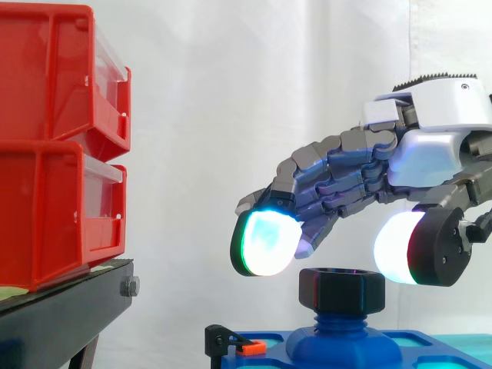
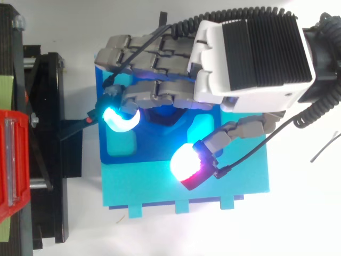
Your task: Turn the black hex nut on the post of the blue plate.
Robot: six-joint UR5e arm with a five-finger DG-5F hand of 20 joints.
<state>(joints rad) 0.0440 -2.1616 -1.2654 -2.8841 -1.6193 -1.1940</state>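
A black hex nut point(image 1: 341, 290) sits on the blue post point(image 1: 343, 329) that rises from the blue plate point(image 2: 154, 160). My hand point(image 1: 430, 150) hovers just above the nut, reaching in from the right. Its fingers point(image 1: 265, 242) bend loosely down to the nut's left and the thumb point(image 1: 411, 250) hangs to its right. Both pads stay a little above the nut's top face and apart from it. Nothing is held. In the top view the hand point(image 2: 250, 58) covers most of the post and nut.
Two stacked red bins point(image 1: 58, 146) stand on a black stand point(image 1: 69, 307) at the left. A small black clamp with an orange tab point(image 1: 242, 346) sits at the plate's left edge. The plate rests on a cyan base point(image 2: 213, 186).
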